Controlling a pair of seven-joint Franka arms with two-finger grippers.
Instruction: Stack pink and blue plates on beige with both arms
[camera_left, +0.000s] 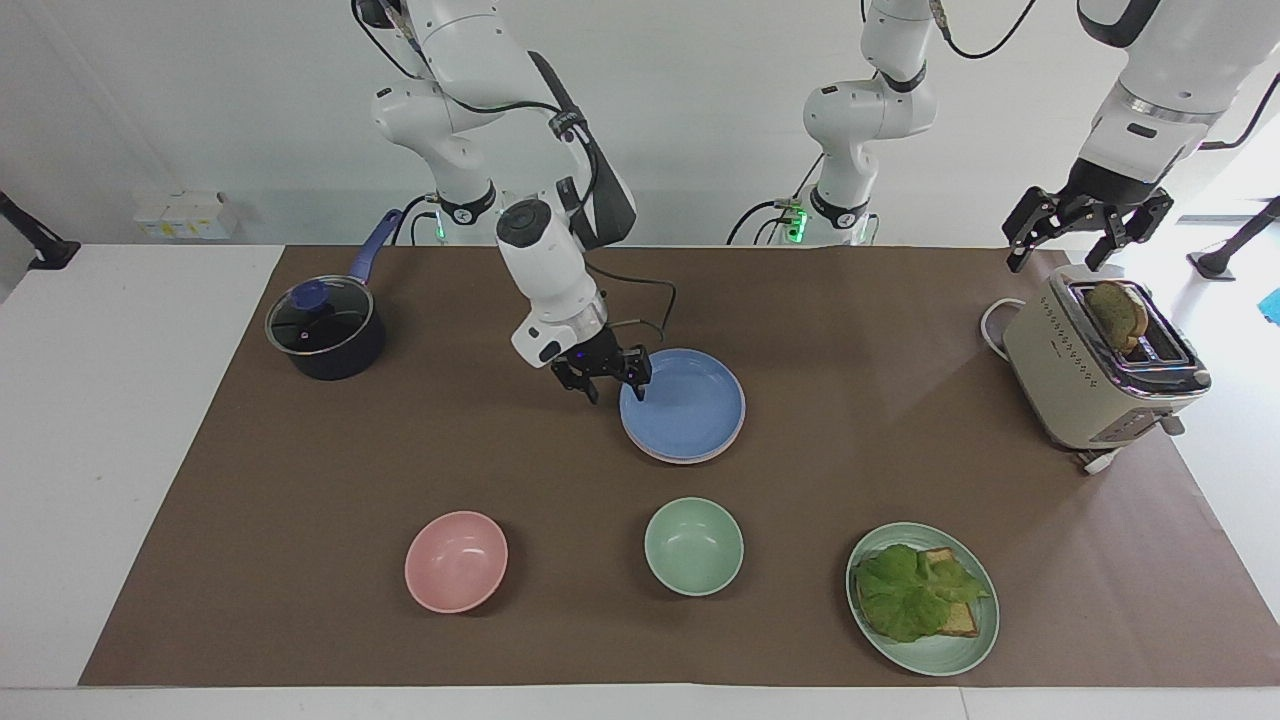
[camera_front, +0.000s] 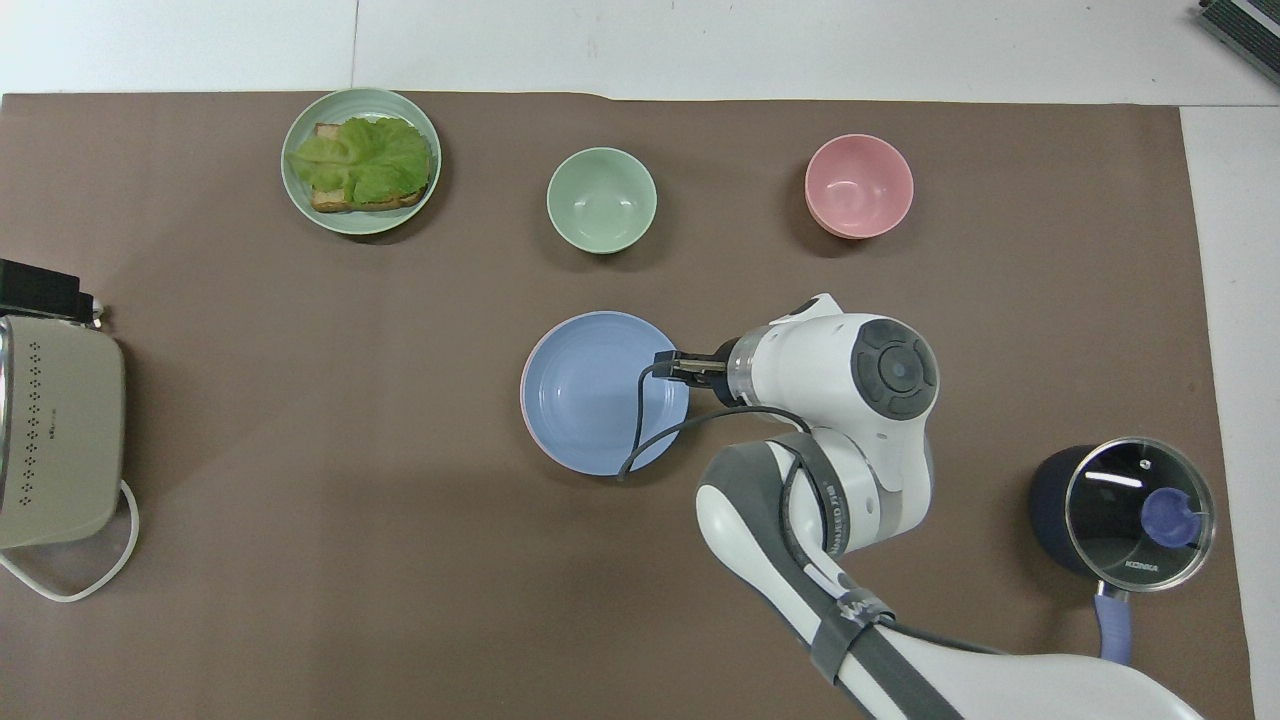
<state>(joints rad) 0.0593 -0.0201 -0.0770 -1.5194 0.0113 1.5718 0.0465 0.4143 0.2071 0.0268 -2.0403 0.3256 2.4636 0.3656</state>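
Two plates visible mid-table: blue plate (camera_left: 683, 403) flat atop pink plate (camera_front: 527, 375), beige hidden. Right gripper (camera_left: 607, 381) spread wide, empty, at rim; left gripper (camera_left: 1087, 226) open over toaster (camera_left: 1090, 362).

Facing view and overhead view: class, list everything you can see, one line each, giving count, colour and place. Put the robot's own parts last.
Blue plate: one, blue, mid-table, top of the stack.
Pink plate: one, pink, only its rim showing under the blue plate.
Pink bowl: one, pink, farther from the robots, toward the right arm's end.
Green bowl: one, pale green, beside the pink bowl.
Green plate: one, pale green, holding bread and lettuce.
Pot: one, dark blue, glass lid.
Toaster: one, beige, bread in slot.
Right gripper: black, open, at the blue plate's rim.
Left gripper: black, open, waiting above the toaster.
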